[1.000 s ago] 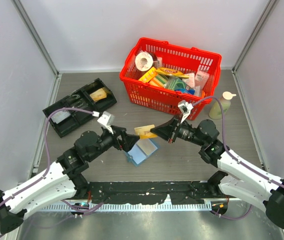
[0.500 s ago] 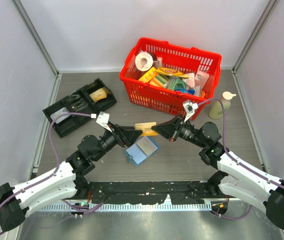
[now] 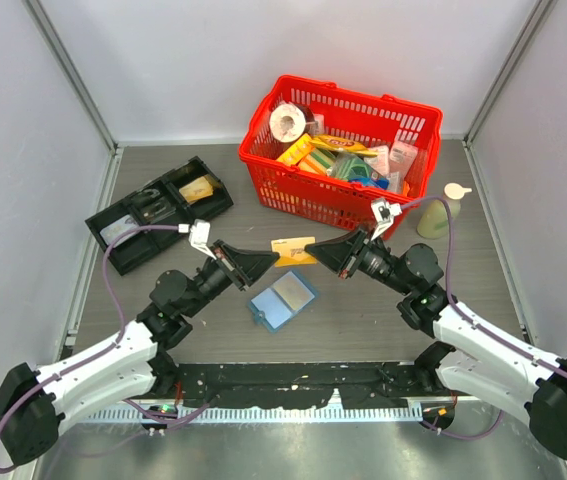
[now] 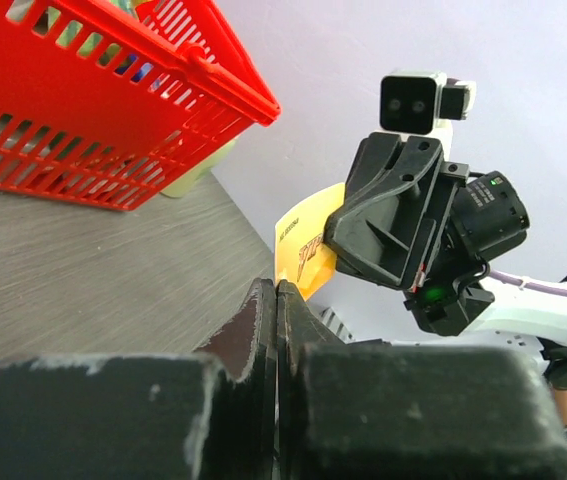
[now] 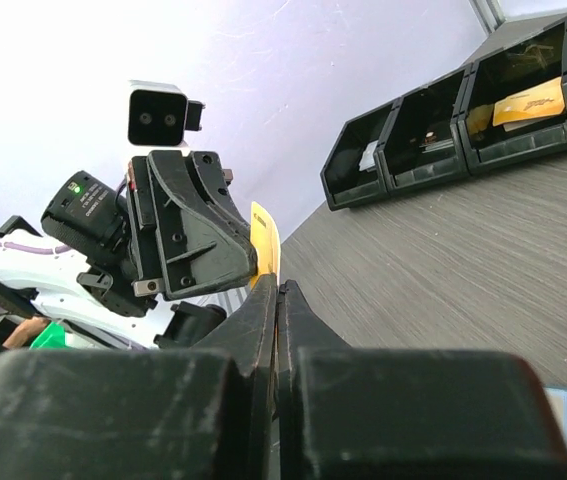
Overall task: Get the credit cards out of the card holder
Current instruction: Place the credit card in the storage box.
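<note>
An orange-tan credit card (image 3: 293,249) hangs in the air above the table, pinched from both ends. My left gripper (image 3: 274,258) is shut on its left edge and my right gripper (image 3: 310,254) is shut on its right edge. The left wrist view shows the card (image 4: 308,245) rising from my shut left gripper (image 4: 276,290), with the right gripper's body (image 4: 393,225) behind it. Seen from the right wrist, the card (image 5: 266,240) stands edge-on in my right gripper (image 5: 279,290). Below them the blue card holder (image 3: 266,310) lies open on the table, a silvery-grey card (image 3: 289,291) on it.
A red basket (image 3: 308,200) full of goods stands at the back right. A pale bottle (image 3: 441,210) stands beside it on the right. A black compartmented tray (image 3: 158,212) sits at the back left, with an orange card (image 5: 528,105) in one compartment.
My left gripper rose to the held card and shut on its left edge. The right gripper kept its hold and shifted slightly up and toward the back with the card.
</note>
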